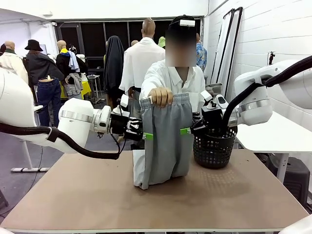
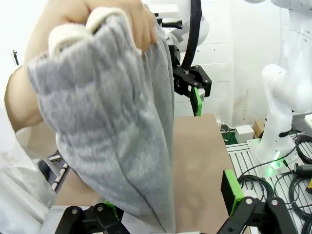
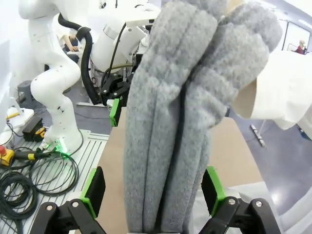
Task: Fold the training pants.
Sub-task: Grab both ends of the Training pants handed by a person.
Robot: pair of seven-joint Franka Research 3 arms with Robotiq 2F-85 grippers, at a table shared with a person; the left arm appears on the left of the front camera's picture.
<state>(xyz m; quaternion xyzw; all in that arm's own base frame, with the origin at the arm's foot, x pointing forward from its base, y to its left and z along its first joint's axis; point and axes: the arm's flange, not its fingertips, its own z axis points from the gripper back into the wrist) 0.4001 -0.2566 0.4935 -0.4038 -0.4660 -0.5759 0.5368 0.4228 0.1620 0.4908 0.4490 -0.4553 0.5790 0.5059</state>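
A person's hand holds the light grey training pants up by the gathered waistband, and the legs hang down until the lower end rests bunched on the table. My left gripper stands open at the pants' left edge, at mid height. In the left wrist view the training pants hang between the green fingers, with a gap on one side. My right gripper is open at the right edge. In its wrist view the training pants hang between the green pads.
A black mesh basket stands on the table just right of the pants, under my right arm. The person stands close behind the pants at the far edge. Bare brown tabletop lies in front and to both sides.
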